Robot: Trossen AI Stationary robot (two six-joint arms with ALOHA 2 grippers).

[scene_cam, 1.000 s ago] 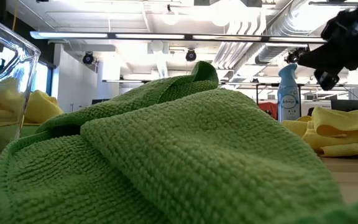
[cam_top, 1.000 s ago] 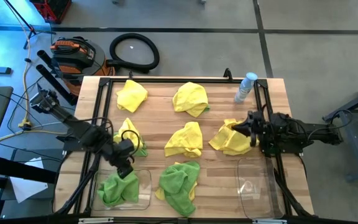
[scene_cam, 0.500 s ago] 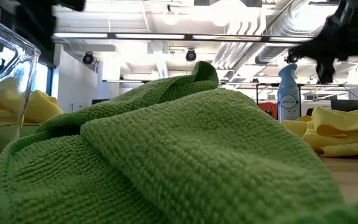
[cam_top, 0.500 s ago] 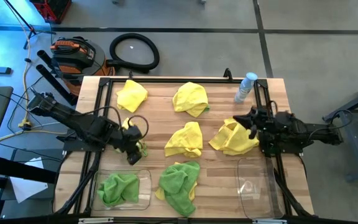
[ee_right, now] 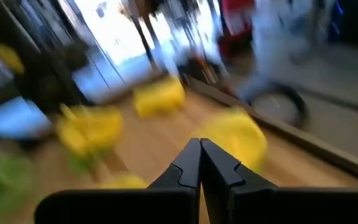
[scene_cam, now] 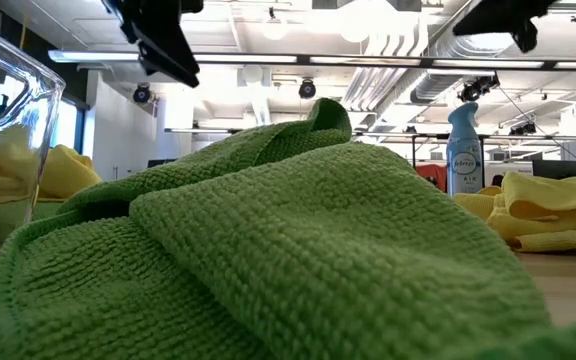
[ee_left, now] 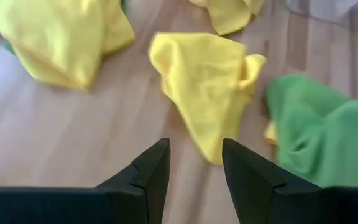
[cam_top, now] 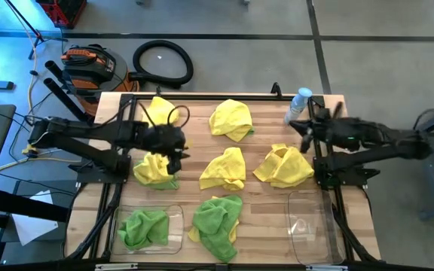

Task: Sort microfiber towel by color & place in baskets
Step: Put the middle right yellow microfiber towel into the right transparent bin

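Sorting is partway: one green towel (cam_top: 143, 228) already sits in the left basket (cam_top: 173, 239), the right basket (cam_top: 313, 226) holds nothing yet, and both arms are between picks. The left pincer (cam_top: 173, 148) hovers over the table (cam_top: 194, 154) w/ fingers spread and nothing between them, just beside a mixed clump (cam_top: 154, 169) of yellow cloth w/ a green edge showing under it. Its wrist view looks down on the centre yellow towel (ee_left: 207, 87) and the loose green towel (ee_left: 316, 134) lying between the baskets at the near edge. The right pincer (cam_top: 307, 128) is raised near the spray bottle (cam_top: 297, 105), fingers pressed together and holding nothing, w/ a yellow towel (cam_top: 283, 167) on the table just below it toward the right basket. Two more yellow towels lie at the far side, (cam_top: 159, 114) and (cam_top: 231, 119). Judging by that: left arm is about to choose a cloth, so it needs to drop and pinch a raised fold. Right arm must open, come down on the near yellow towel, then carry it to the right basket. The clump needs yellow separated from green first.
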